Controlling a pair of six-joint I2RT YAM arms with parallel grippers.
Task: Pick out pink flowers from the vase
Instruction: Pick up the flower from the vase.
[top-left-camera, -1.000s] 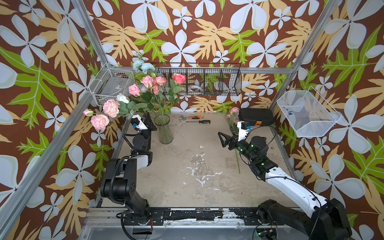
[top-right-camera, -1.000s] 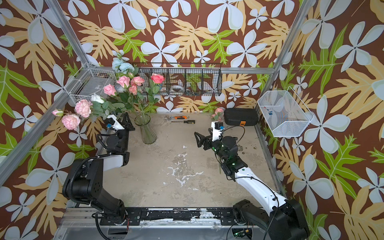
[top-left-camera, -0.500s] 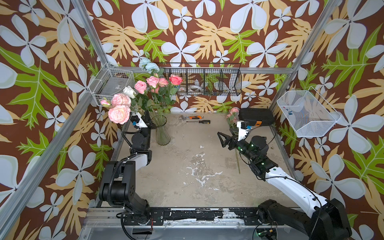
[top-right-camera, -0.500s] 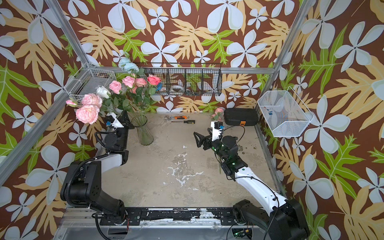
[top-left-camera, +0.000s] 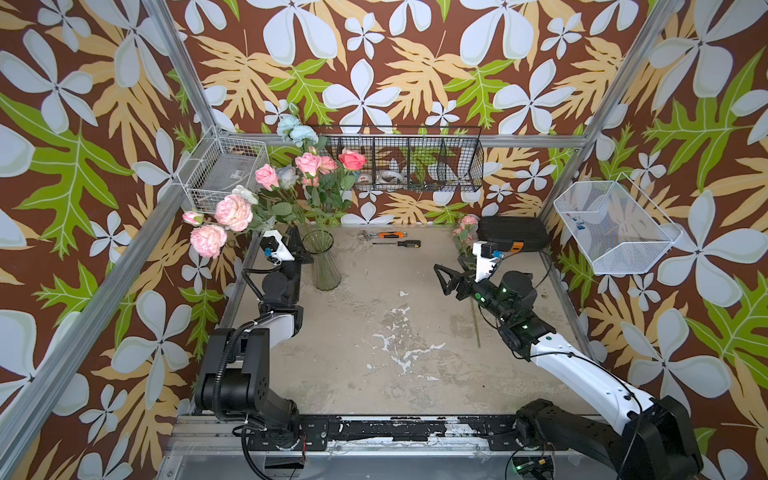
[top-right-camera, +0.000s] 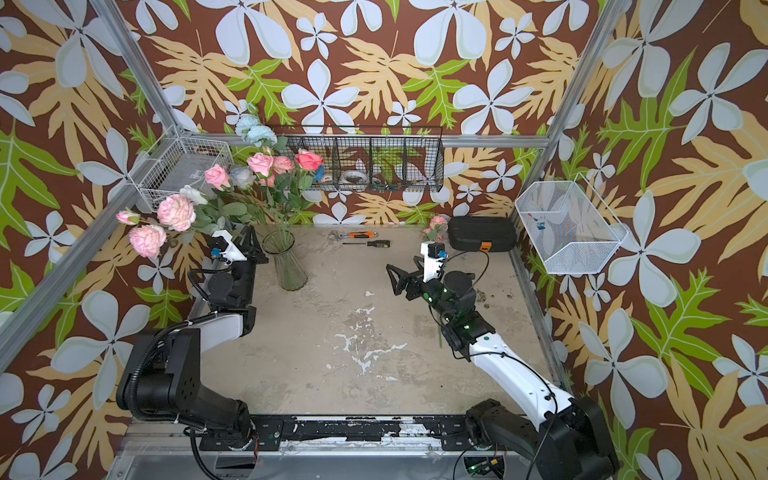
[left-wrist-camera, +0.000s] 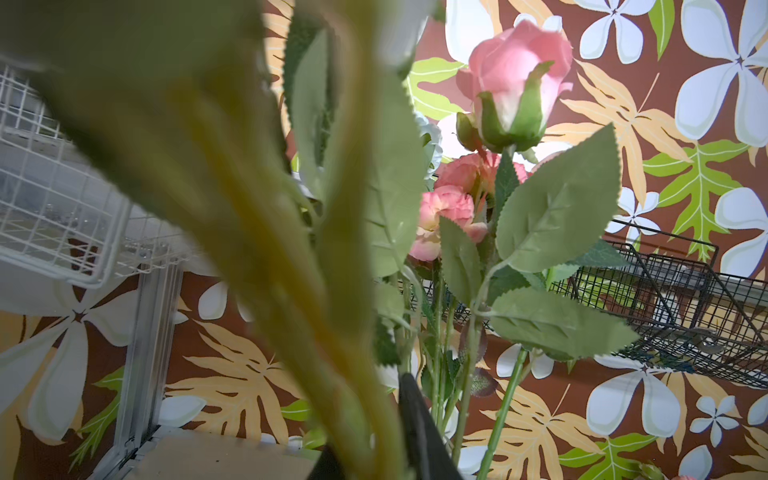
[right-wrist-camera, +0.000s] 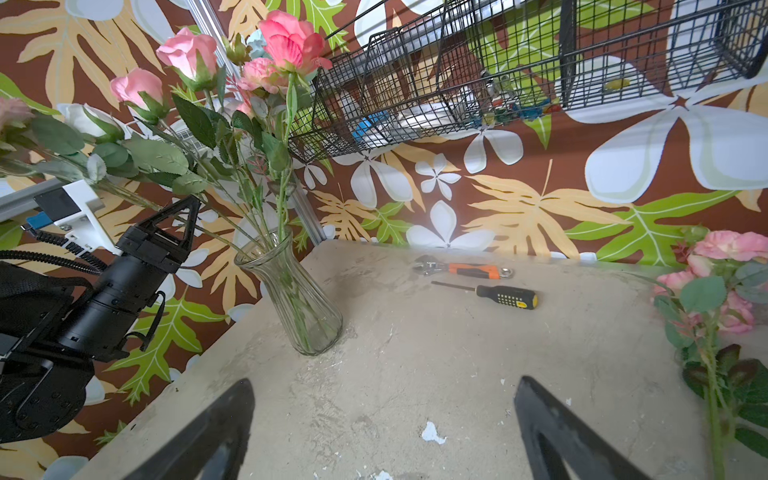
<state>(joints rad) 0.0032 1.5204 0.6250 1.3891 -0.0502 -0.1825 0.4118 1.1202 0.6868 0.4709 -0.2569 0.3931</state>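
The clear ribbed vase (top-left-camera: 324, 262) (right-wrist-camera: 299, 303) stands at the table's back left with pink roses (top-left-camera: 308, 163), a white rose and pale blue blooms in it. Two pink peony-like flowers (top-left-camera: 233, 212) lean far out to the left on long stems. My left gripper (top-left-camera: 297, 232) (left-wrist-camera: 370, 436) is beside the vase's rim, its jaws narrow, with those blurred green stems (left-wrist-camera: 332, 332) filling the gap. My right gripper (top-left-camera: 451, 274) (right-wrist-camera: 384, 382) hovers open over bare table, right of the vase and pointing at it. More pink flowers (top-left-camera: 467, 222) (right-wrist-camera: 727, 249) lie at the back right.
An orange-handled wrench (top-left-camera: 386, 235) and a screwdriver (top-left-camera: 399, 243) lie at the back, a black case (top-left-camera: 509, 235) at the back right. A black wire basket (top-left-camera: 407, 164) hangs on the back wall. White wire baskets (top-left-camera: 226, 170) (top-left-camera: 615, 226) hang on both side walls.
The leaning pink peonies swung up toward the vase, then dropped back down and left. The left gripper stayed at the vase's rim. The right arm has not moved.
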